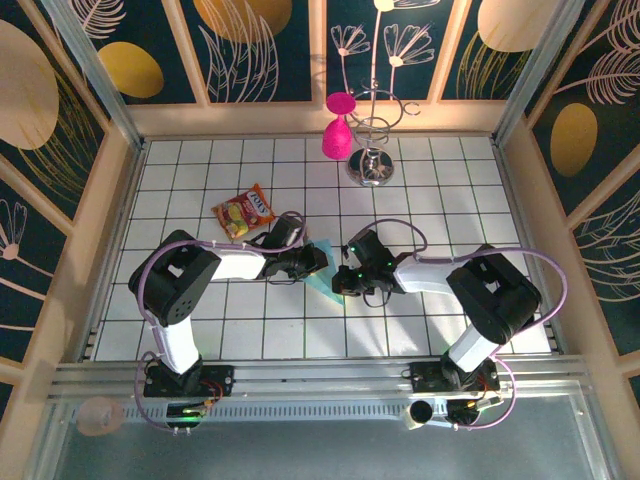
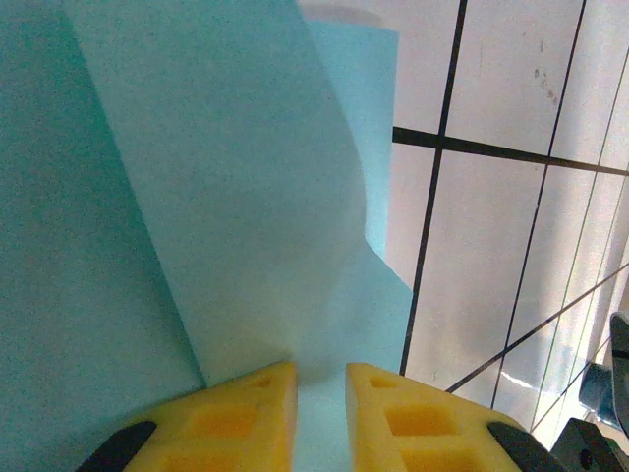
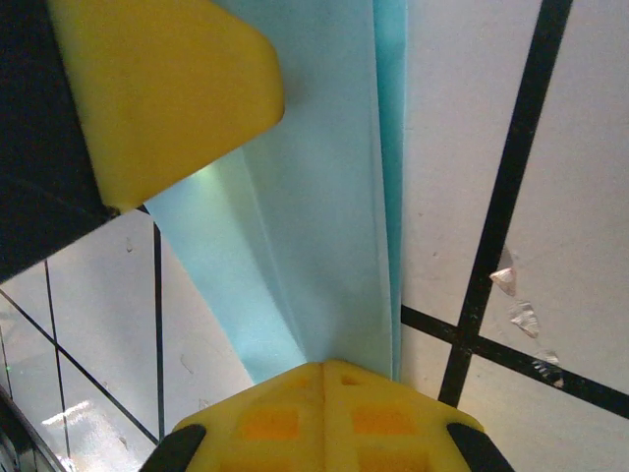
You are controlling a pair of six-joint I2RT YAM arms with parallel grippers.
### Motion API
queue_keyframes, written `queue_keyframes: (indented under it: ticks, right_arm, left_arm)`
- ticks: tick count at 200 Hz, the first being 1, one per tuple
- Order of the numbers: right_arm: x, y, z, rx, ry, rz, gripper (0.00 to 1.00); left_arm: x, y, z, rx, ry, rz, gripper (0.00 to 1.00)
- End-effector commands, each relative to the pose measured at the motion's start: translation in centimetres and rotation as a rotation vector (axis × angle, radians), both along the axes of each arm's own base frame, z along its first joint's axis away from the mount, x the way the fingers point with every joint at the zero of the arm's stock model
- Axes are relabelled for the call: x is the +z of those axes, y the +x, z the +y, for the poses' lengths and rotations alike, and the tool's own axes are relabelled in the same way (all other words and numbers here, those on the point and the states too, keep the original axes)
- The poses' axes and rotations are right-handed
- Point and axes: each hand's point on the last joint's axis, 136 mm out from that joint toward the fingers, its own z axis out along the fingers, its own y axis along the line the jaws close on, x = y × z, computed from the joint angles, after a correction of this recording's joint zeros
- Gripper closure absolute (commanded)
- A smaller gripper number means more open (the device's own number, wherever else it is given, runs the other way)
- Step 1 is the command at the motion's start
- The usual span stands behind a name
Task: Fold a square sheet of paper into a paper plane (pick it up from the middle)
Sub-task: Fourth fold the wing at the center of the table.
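Observation:
The square sheet of paper (image 1: 323,283) is light blue, partly folded into a long narrow shape with raised flaps, and lies at the middle of the tiled table. My right gripper (image 1: 342,282) is shut on one end of it; in the right wrist view the paper (image 3: 314,226) runs away from the closed yellow tips of that gripper (image 3: 324,366). My left gripper (image 1: 318,262) meets the sheet from the other side. Its jaws (image 2: 320,379) stand a narrow gap apart over the paper (image 2: 226,197), where a flap curls upward. One left finger (image 3: 167,88) rests on the sheet.
A red-and-yellow snack packet (image 1: 245,211) lies behind the left arm. A metal stand (image 1: 375,165) with a pink cup (image 1: 337,135) stands at the back centre. Low walls (image 1: 110,220) ring the white tiled table (image 1: 200,330).

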Motion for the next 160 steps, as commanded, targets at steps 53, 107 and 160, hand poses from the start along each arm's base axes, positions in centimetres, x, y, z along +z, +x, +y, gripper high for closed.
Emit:
queue_keyframes:
  ticks: [53,107,160]
  right_arm:
    - [-3.4,-1.8,-3.1,-0.026,-0.146,0.102,1.00]
    - [-3.7,-2.1,-3.2,-0.026,-0.151,0.125,1.00]
    - [-4.0,-2.3,-3.3,-0.027,-0.162,0.138,1.00]
  left_arm:
    - [3.1,0.6,0.3,-0.048,0.017,-0.113,0.82]
    - [4.2,-1.4,-1.0,-0.112,-0.028,-0.150,0.91]
    - [1.3,-2.4,-1.6,-0.149,0.010,-0.082,0.93]
